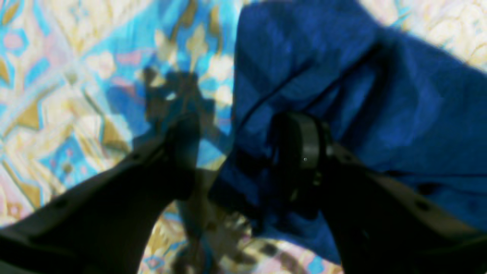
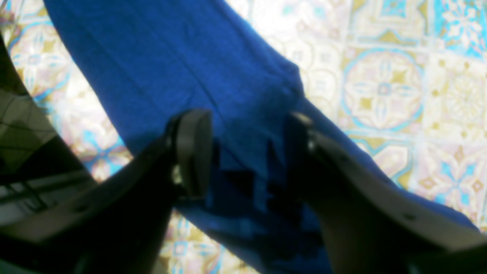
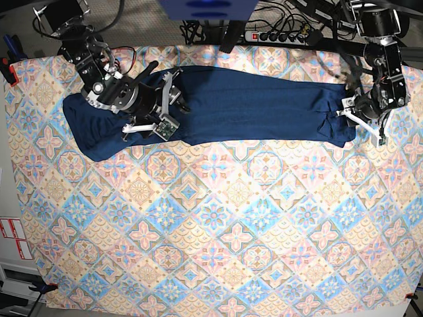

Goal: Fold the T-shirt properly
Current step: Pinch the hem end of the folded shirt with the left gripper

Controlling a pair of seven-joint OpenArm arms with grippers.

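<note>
The T-shirt (image 3: 251, 105) is dark navy and lies as a long folded band across the far side of the table. My right gripper (image 3: 170, 109) hovers over its left part. In the right wrist view this gripper (image 2: 249, 152) is open, its fingers (image 2: 194, 152) straddling a strip of the T-shirt (image 2: 171, 68). My left gripper (image 3: 362, 122) is at the band's right end. In the left wrist view that gripper (image 1: 243, 152) is open, one of its fingers (image 1: 304, 152) over the T-shirt (image 1: 342, 76) and the other over bare cloth, with the fabric's edge between them.
A pastel patterned tablecloth (image 3: 211, 224) covers the whole table. A power strip (image 3: 277, 36) and cables lie along the back edge. A red clamp (image 3: 6, 68) sits at the far left edge.
</note>
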